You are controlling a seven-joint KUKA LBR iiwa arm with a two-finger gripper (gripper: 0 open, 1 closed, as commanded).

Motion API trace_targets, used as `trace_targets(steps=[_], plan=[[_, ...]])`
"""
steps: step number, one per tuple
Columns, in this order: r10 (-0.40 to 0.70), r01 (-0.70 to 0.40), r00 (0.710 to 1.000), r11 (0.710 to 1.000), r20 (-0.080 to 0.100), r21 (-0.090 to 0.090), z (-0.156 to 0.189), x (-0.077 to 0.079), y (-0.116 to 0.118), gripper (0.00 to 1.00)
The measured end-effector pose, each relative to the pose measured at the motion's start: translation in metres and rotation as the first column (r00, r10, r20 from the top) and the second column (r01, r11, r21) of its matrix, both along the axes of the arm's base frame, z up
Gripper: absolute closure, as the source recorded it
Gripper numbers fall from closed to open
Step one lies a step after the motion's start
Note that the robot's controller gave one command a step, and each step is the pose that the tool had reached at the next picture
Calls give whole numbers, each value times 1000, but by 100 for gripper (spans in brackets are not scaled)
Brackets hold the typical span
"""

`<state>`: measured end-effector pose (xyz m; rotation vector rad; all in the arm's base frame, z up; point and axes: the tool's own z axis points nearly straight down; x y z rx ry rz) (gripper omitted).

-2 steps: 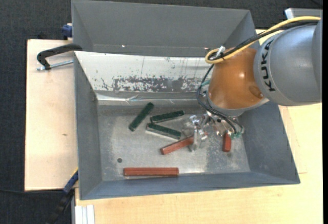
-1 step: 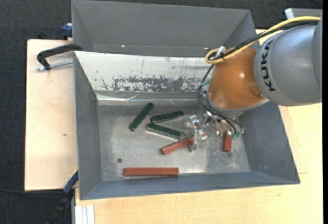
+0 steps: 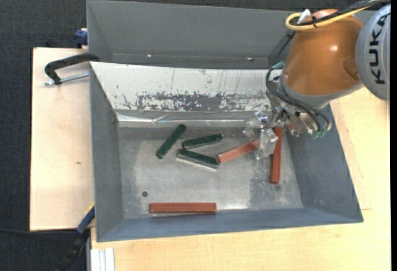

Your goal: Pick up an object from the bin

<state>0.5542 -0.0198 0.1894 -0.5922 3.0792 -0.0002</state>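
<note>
Claw [image 3: 267, 138] hides ends of angled red bar [image 3: 236, 154], upright red bar [image 3: 275, 167].

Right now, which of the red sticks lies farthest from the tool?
The red stick lying alone by the bin's front wall; the slanted red stick and the near-vertical red stick lie at the tool.

Grey metal bin [image 3: 104, 164], carrying six bars. Three dark green bars [image 3: 170, 141] are lying mid-floor. Three red-brown bars [image 3: 183, 207] are lying centre, right and along the near wall.
</note>
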Motion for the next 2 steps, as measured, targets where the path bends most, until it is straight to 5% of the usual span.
trace_targets(steps=[1,2], plan=[[0,0,1000,1000,0,0,0,0,0,100],[500,-500,866,866,3,-3,109,-11,3,100]])
